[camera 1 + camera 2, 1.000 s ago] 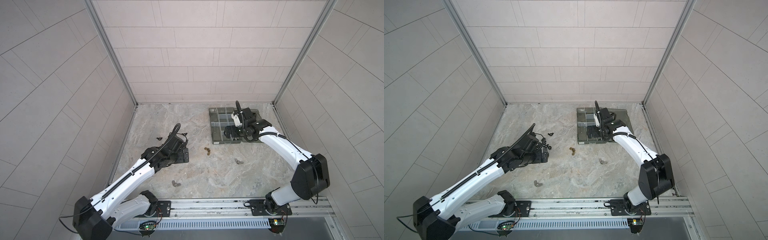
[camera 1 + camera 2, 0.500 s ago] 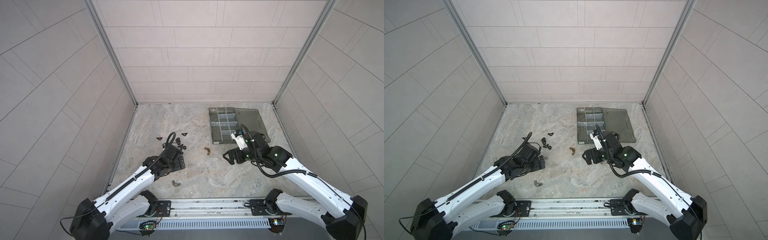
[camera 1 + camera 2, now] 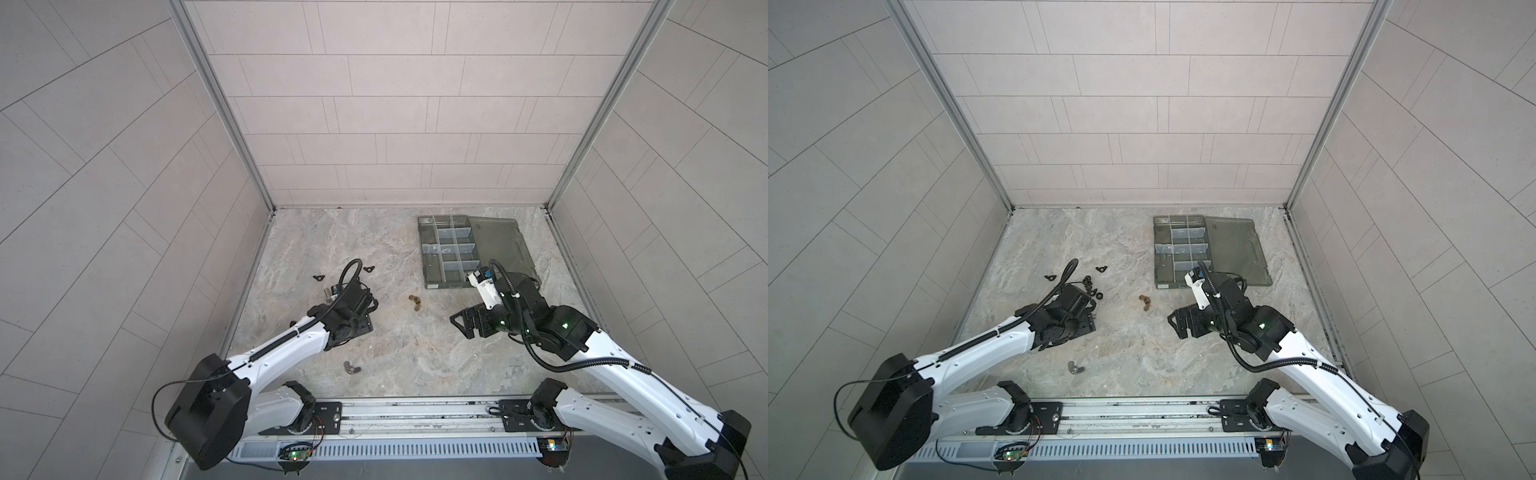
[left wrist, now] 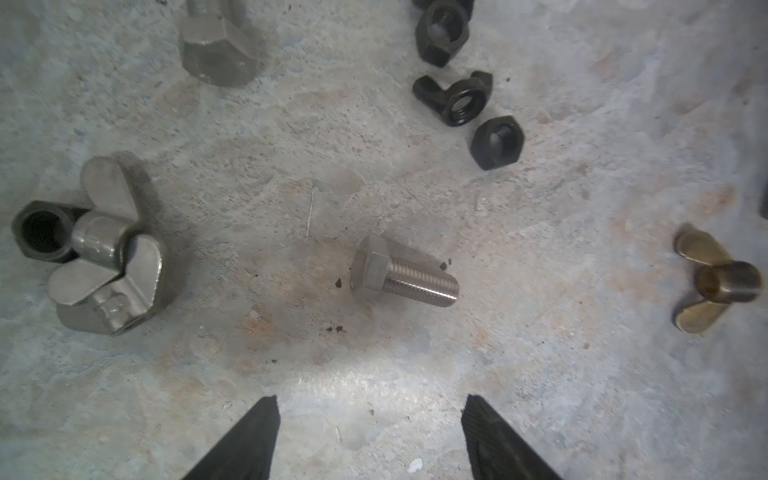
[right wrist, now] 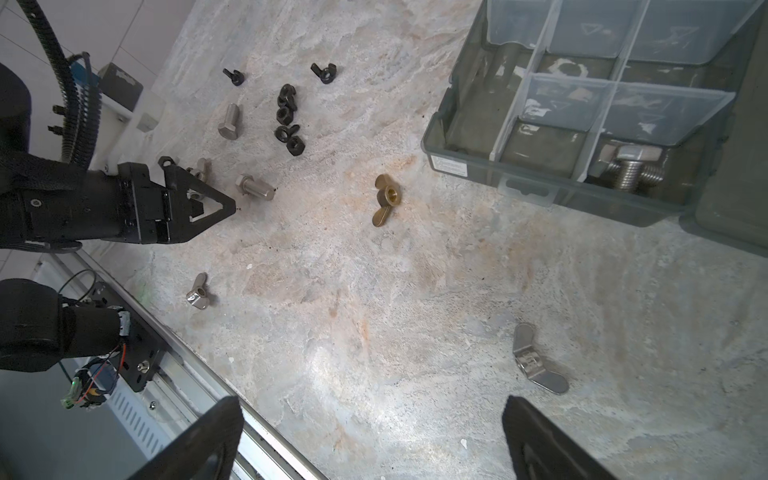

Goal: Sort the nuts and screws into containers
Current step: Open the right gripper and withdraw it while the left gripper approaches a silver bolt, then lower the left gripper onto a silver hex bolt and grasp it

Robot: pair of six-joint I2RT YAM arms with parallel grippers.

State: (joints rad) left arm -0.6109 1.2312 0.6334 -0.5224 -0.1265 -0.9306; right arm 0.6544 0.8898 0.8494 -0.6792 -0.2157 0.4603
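Observation:
A silver screw point(image 4: 405, 276) lies on the table just ahead of my left gripper point(image 4: 370, 399), which is open and holds nothing. A second screw point(image 4: 220, 45) lies farther off, near several black nuts point(image 4: 457, 99). A silver wing nut point(image 4: 108, 257) and a brass wing nut point(image 4: 715, 282) flank the near screw. My right gripper point(image 5: 372, 409) hangs open and empty above bare table, beside a silver wing nut point(image 5: 536, 361). The containers are compartments of a smoky-grey box point(image 3: 428, 266) at the back right. One near compartment holds screws point(image 5: 627, 168).
The box's lid point(image 3: 503, 245) lies open flat to its right. Another silver wing nut point(image 3: 351, 368) sits near the front rail point(image 3: 415, 409). The brass wing nut lies mid-table between the arms. Tiled walls close in the left, back and right sides.
My right arm has drawn back from over the box to the front middle of the table. My left gripper has moved nearer the front, low over the screw, and its jaws have narrowed somewhat.

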